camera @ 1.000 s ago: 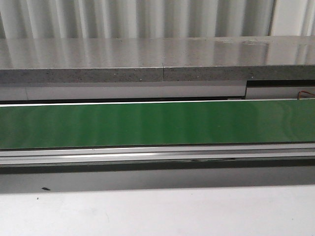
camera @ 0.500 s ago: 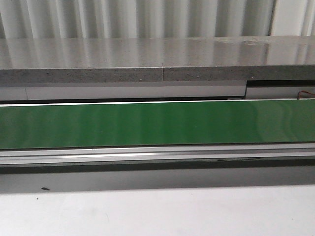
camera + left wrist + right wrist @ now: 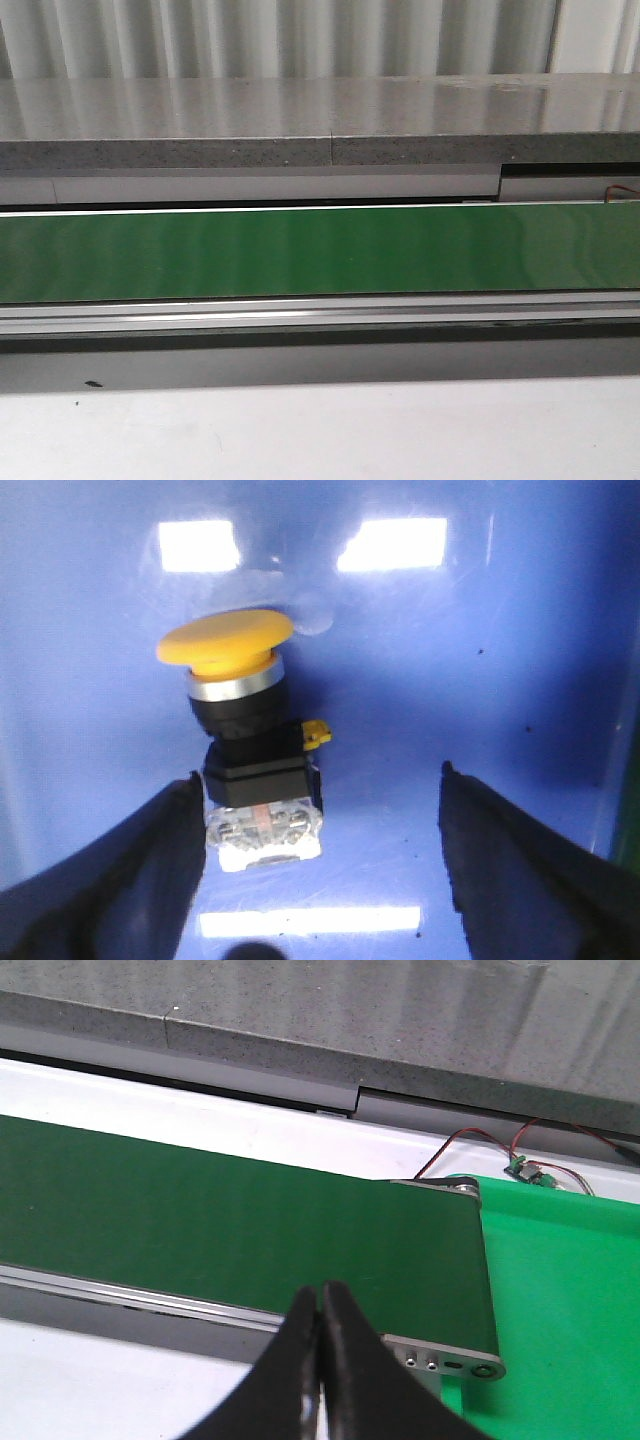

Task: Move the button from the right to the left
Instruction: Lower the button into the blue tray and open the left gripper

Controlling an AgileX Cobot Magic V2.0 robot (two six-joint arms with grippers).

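The button [image 3: 245, 740] shows only in the left wrist view. It has a yellow mushroom cap, a black collar and a clear contact block, and it rests on the blue floor of a bin [image 3: 480, 630]. My left gripper [image 3: 320, 775] is open around it. One finger [image 3: 150, 860] is right beside the contact block and the other finger [image 3: 510, 860] is well clear of it. My right gripper [image 3: 320, 1292] is shut and empty, over the near rail of the green conveyor belt [image 3: 200, 1210]. Neither gripper nor the button shows in the front view.
The green conveyor belt [image 3: 320, 250] runs across the front view with a metal rail [image 3: 320, 315] before it and a grey stone ledge [image 3: 320, 120] behind. The belt's end roller [image 3: 465, 1192], a bright green mat [image 3: 560, 1300] and red wires [image 3: 480, 1145] show in the right wrist view.
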